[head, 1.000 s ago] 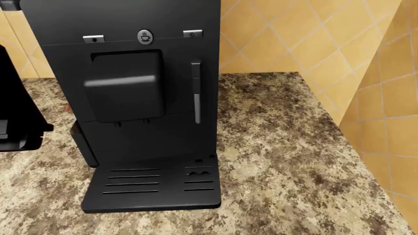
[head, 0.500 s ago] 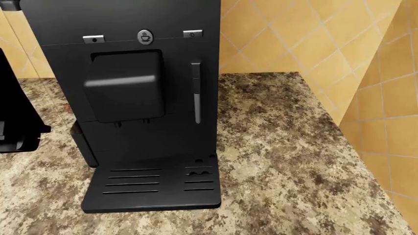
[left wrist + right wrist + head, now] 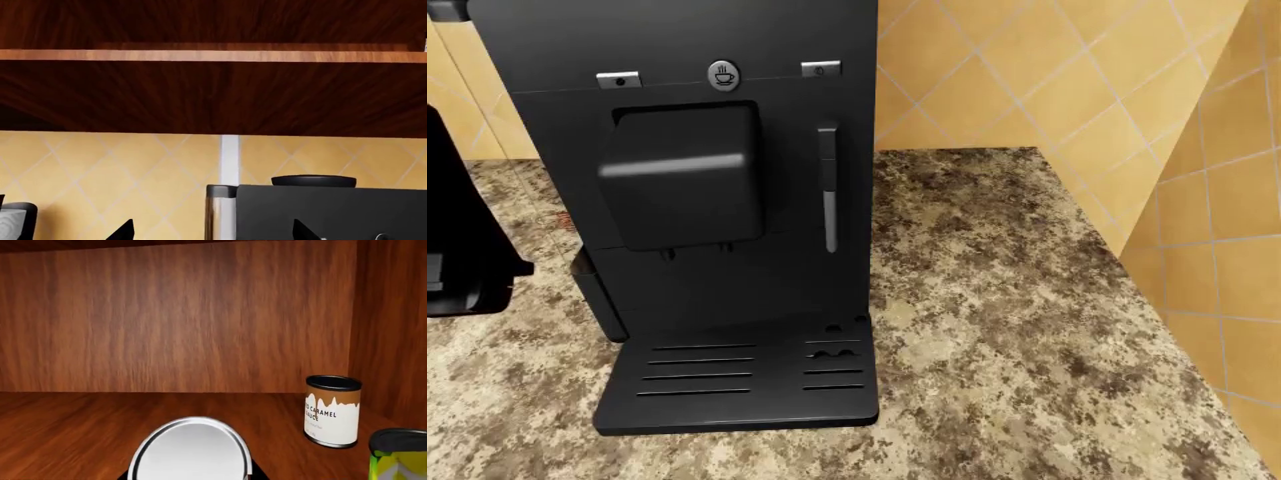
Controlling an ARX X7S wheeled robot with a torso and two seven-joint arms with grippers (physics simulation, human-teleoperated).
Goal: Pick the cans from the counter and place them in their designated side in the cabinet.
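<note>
Right gripper [image 3: 191, 475] sits inside the cabinet [image 3: 173, 320], jaws hidden behind a silver-lidded can [image 3: 192, 450]: rigid, slick metal, best squeezed mid-wall. Left jaws apart.

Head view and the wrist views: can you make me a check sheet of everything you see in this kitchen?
Surface: speckled counter, with a black coffee machine standing on it.
Job's things: caramel can upright on the cabinet shelf; yellow can beside it, at the picture's edge.
Also the job's: a can held in the right gripper, its round silver end close to the right wrist camera.
Grippers: left gripper has its fingers apart, nothing between them; right gripper is mostly hidden by the can it holds.
Cables: nothing seen.
Surroundings: yellow tile wall; dark wood cabinet underside.
</note>
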